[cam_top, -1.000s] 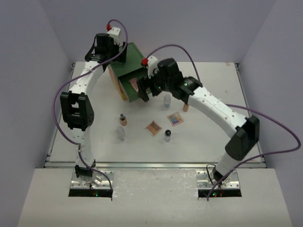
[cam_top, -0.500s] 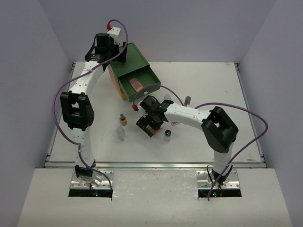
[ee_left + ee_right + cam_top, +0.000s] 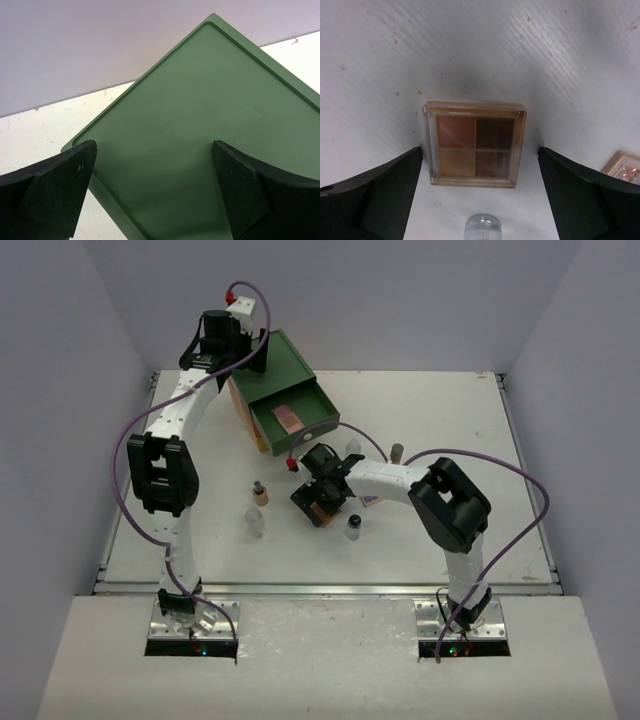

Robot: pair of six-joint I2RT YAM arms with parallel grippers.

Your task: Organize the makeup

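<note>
My right gripper (image 3: 318,503) hovers low over a pink-brown palette (image 3: 475,145), open, one finger on each side and neither touching it. The same palette (image 3: 324,513) peeks out under the gripper in the top view. Another palette (image 3: 290,418) lies in the open drawer of the green chest (image 3: 283,380). My left gripper (image 3: 155,145) is open above the chest's green top (image 3: 200,115), holding nothing. On the table stand a tan bottle (image 3: 260,492), a clear jar (image 3: 257,523), a black-capped jar (image 3: 353,527), a second tan bottle (image 3: 396,452) and a second clear jar (image 3: 352,447).
A multicolour palette (image 3: 625,169) lies just right of my right fingers, mostly hidden under the arm in the top view. The black-capped jar's clear base sits close below the gripper. The white table (image 3: 450,420) is walled by grey panels.
My right arm has swung from the open drawer down to the pink-brown palette on the table, leaving a palette in the drawer. The left arm has not moved.
</note>
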